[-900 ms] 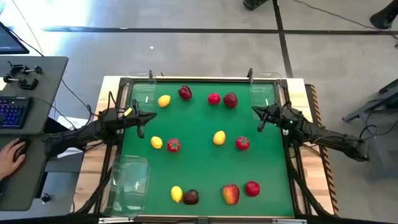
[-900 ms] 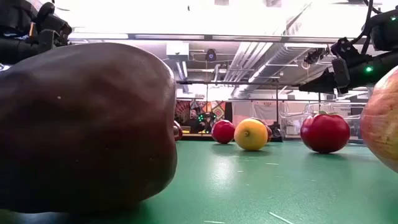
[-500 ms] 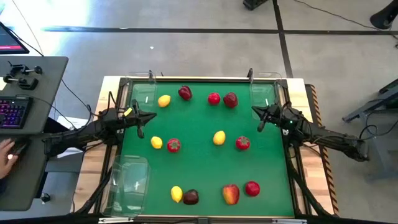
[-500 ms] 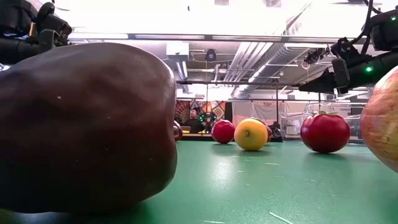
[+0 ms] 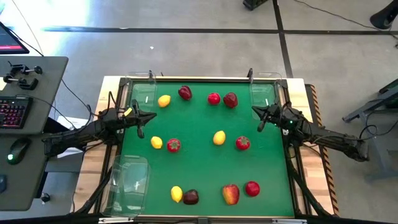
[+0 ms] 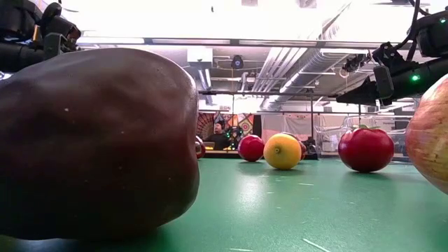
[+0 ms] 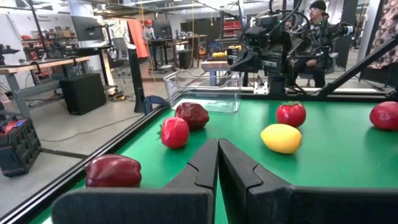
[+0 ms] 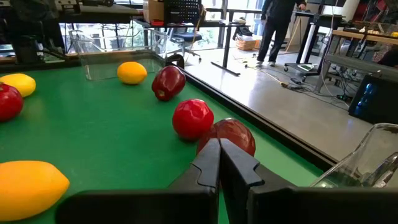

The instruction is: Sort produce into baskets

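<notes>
I count 4 lemons (image 5: 164, 101), 4 small bright red fruits (image 5: 214, 98), 4 larger dark or red-yellow apples (image 5: 231, 194), 3 clear trays (image 5: 128, 180), all on my green surface (image 5: 199, 162).

produce (image 5: 219, 137) scattered on table (image 5: 205, 162), baskets (image 5: 129, 179) at corners

My table (image 5: 205, 155) wears a matt green mat, faintly scuffed, with pale wood showing at its edges. The fruits (image 5: 231, 194) look like glossy moulded plastic (the dark apple (image 6: 98, 140) at lower left is slightly dimpled). The trays (image 5: 129, 180) are clear, shiny plastic. My fingers (image 7: 205, 165) are dull black plastic.
</notes>
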